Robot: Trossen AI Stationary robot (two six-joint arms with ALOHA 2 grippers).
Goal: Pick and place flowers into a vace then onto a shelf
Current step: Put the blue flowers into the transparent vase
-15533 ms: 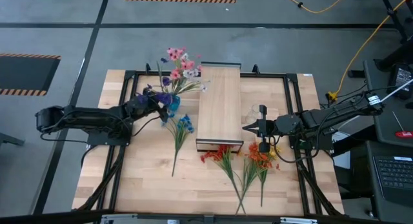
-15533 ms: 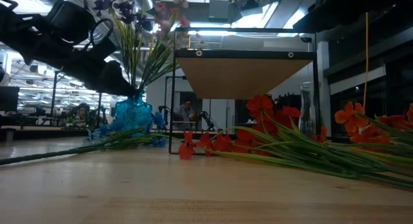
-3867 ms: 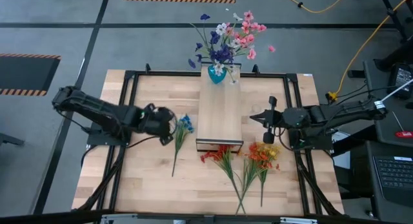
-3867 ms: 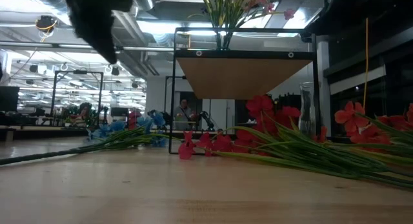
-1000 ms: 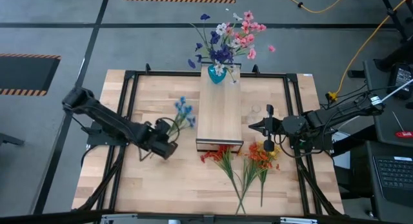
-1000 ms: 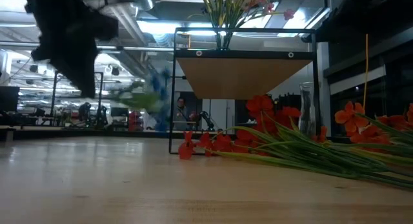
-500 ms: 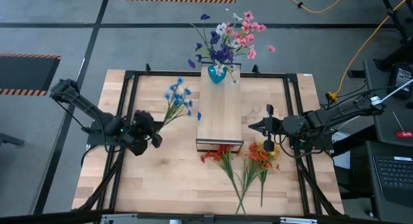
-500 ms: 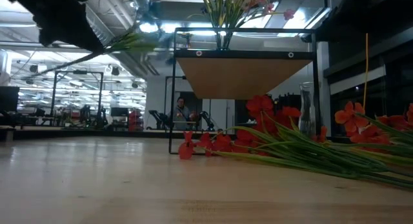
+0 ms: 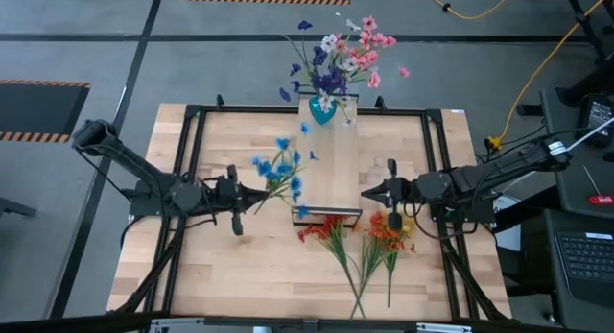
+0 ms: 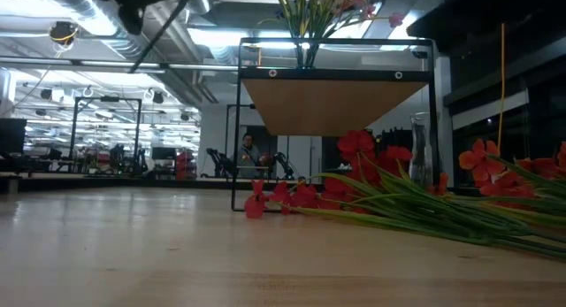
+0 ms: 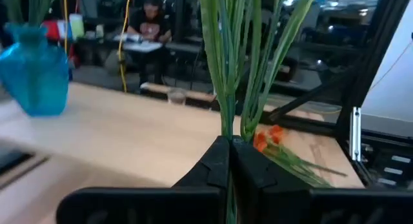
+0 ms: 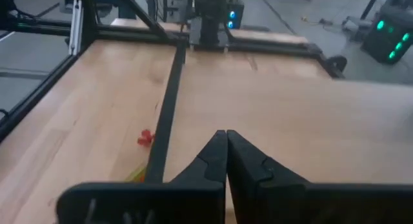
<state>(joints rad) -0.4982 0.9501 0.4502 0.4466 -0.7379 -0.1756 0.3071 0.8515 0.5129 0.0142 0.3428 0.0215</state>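
My left gripper (image 9: 251, 193) hovers left of the shelf (image 9: 326, 155), shut on a sprig of blue flowers (image 9: 284, 170); its green stems (image 11: 227, 88) rise past the fingers in the left wrist view. A blue vase (image 9: 321, 110) with pink, purple and white flowers stands on the shelf's far end. Red flowers (image 9: 329, 233) and orange flowers (image 9: 388, 231) lie on the table near the shelf's near end. My right gripper (image 9: 366, 192) waits shut and empty just right of the shelf. My left gripper pinches the blue sprig's bundle of green stems (image 11: 228, 130) between its two fingers, coming level from the table's left. The sprig is lifted clear of the table, blooms toward the shelf. Its stem end (image 10: 157, 34) slants down past the gripper.
The shelf's black frame (image 10: 235, 121) stands on the tabletop, its leg (image 12: 165, 114) close before my right gripper. A clear glass vase (image 10: 419, 148) stands right of the shelf. A red petal (image 12: 145, 137) lies by the frame. People sit in the room beyond the table.
My left gripper has risen with the blue sprig, swung out toward the table's left, then come back toward the shelf and turned level. The blooms have swung toward the far edge and then right, up to the shelf's left side.
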